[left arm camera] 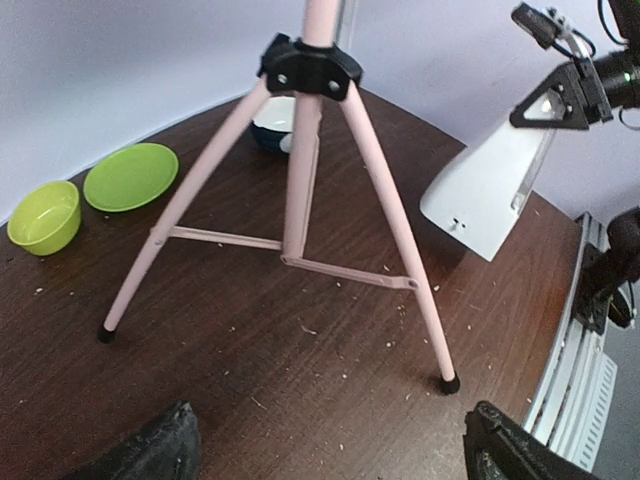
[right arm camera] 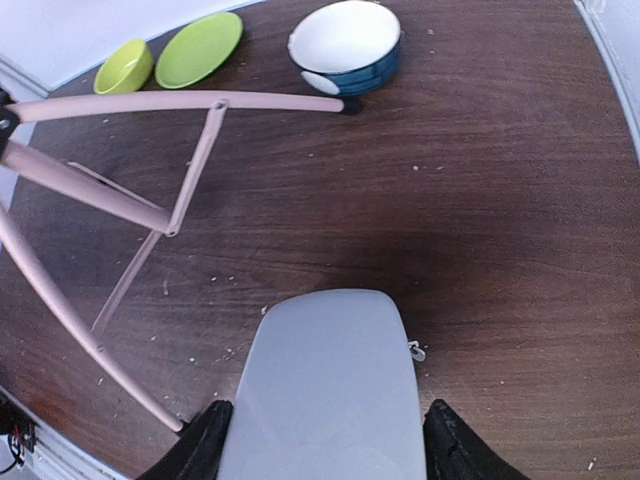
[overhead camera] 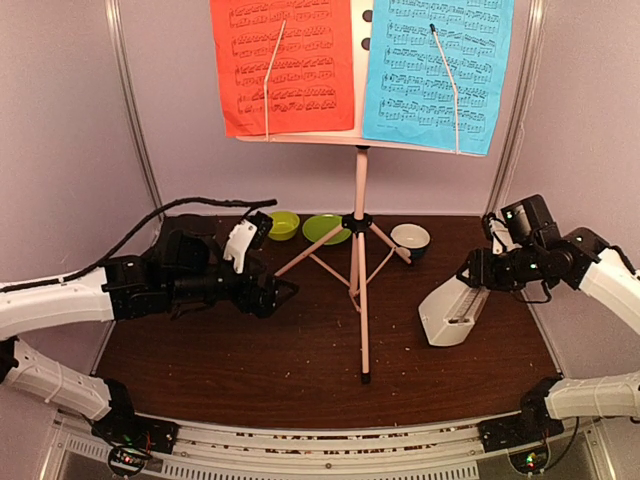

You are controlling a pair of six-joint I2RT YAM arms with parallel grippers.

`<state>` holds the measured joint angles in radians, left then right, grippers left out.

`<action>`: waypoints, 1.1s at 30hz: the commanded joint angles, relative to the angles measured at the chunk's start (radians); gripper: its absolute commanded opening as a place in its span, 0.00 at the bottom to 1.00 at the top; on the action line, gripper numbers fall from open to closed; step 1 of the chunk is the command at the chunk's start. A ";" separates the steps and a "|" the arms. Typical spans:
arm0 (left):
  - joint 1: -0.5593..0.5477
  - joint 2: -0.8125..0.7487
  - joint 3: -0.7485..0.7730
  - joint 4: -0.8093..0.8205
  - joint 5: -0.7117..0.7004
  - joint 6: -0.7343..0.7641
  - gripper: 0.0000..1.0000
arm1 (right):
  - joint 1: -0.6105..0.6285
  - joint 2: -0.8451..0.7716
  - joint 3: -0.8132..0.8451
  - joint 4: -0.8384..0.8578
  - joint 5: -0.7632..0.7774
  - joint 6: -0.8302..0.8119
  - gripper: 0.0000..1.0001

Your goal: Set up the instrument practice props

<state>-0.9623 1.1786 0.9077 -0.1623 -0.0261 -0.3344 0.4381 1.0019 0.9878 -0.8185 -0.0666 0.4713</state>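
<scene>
Care suits the right gripper [overhead camera: 478, 272], clamped on the tilted white pyramid-shaped metronome [overhead camera: 455, 312] right of the pale pink tripod music stand [overhead camera: 361, 250]: settle its base flat, clear of the legs. The left gripper [left arm camera: 325, 455] gapes, empty.

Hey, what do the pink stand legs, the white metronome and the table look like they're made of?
The stand legs: thin straight tubes with an even pale pink coat, likely painted metal. The metronome: smooth matte white shell, probably plastic. The table: dark brown with visible grain, wood or wood-look laminate, cannot tell which.
</scene>
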 commanded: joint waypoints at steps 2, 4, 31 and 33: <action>-0.044 -0.021 -0.080 0.172 0.161 0.177 0.95 | 0.020 -0.119 0.012 0.097 -0.211 -0.064 0.20; -0.071 -0.011 -0.085 0.164 0.176 0.220 0.95 | 0.034 -0.152 0.012 0.091 -0.252 -0.066 0.19; -0.247 0.202 -0.033 0.234 0.181 0.230 0.92 | 0.476 0.082 0.219 0.286 -0.170 0.075 0.12; -0.248 0.201 -0.037 0.232 0.179 0.228 0.91 | 0.489 0.105 0.235 0.300 -0.171 0.077 0.12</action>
<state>-1.2045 1.3697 0.8787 0.0292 0.1390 -0.1043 0.8989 1.0927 1.1427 -0.6621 -0.2565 0.5266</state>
